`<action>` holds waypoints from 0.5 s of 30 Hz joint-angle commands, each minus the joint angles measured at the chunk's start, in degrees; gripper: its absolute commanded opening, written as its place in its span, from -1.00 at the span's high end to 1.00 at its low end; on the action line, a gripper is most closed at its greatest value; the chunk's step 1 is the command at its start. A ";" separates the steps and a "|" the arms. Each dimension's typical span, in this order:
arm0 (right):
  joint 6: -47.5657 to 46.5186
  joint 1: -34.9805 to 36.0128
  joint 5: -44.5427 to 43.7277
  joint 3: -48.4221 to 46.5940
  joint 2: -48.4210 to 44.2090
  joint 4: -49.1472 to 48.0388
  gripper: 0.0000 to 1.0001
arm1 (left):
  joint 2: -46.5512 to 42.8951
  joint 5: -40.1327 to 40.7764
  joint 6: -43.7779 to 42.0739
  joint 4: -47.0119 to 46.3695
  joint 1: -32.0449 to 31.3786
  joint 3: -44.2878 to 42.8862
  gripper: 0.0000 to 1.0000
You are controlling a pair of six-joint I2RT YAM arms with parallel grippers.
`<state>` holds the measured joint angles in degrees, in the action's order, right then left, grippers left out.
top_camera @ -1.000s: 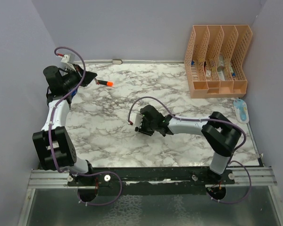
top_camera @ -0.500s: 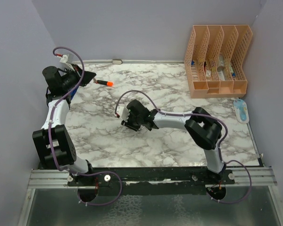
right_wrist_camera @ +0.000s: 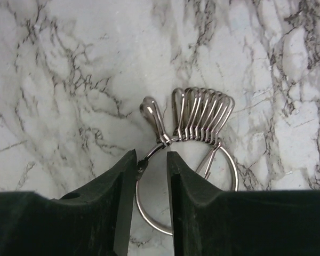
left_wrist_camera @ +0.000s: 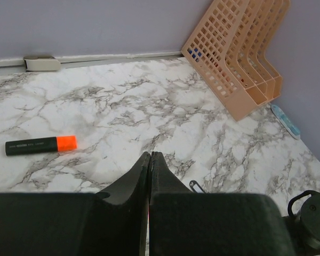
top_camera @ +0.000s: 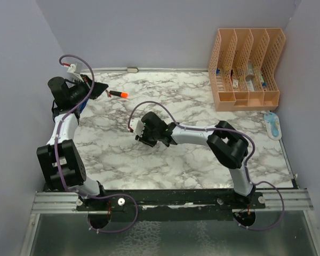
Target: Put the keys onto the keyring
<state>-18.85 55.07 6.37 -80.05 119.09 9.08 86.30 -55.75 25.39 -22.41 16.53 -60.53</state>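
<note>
Keyring [right_wrist_camera: 202,140] lies flat on the marble [right_wrist_camera: 69,80] right under my right pincer [right_wrist_camera: 151,160]. Its wire sits between my half-open jaws, not pinched. A fan of keys [right_wrist_camera: 202,114] hangs on it just beyond my fingertips, so threading looks partly done; I see no red-tagged key there. My left pincer [left_wrist_camera: 149,160] is closed on a small, thin reddish thing. Since a second ago my right arm has swung leftward.

The keyring [right_wrist_camera: 236,181] is thin, polished metal wire (its keys [right_wrist_camera: 202,114] glint equally bright). The table [right_wrist_camera: 69,80] looks smooth, marble-patterned, faintly glossy. The rack [left_wrist_camera: 224,58] is matt peach plastic lattice.
</note>
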 commanded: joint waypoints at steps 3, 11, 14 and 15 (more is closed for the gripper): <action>-5.50 -0.07 7.72 4.12 -4.48 -2.45 0.50 | -0.20 -2.01 0.46 -1.93 1.12 0.63 1.00; -10.20 -0.24 11.94 4.02 -4.67 -4.70 0.49 | -0.35 -2.09 1.14 -2.68 1.53 1.23 1.00; -11.64 -0.47 13.02 2.23 -3.08 -3.78 0.47 | -0.21 -2.17 1.46 -3.13 1.56 1.25 1.00; -12.00 -0.61 13.36 1.54 -2.57 -3.40 0.46 | -0.24 -2.25 1.59 -3.23 1.49 1.24 1.00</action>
<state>-27.44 55.02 15.81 -75.81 116.49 6.83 86.30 -56.16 26.15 -23.14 17.56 -59.66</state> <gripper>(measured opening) 0.262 0.010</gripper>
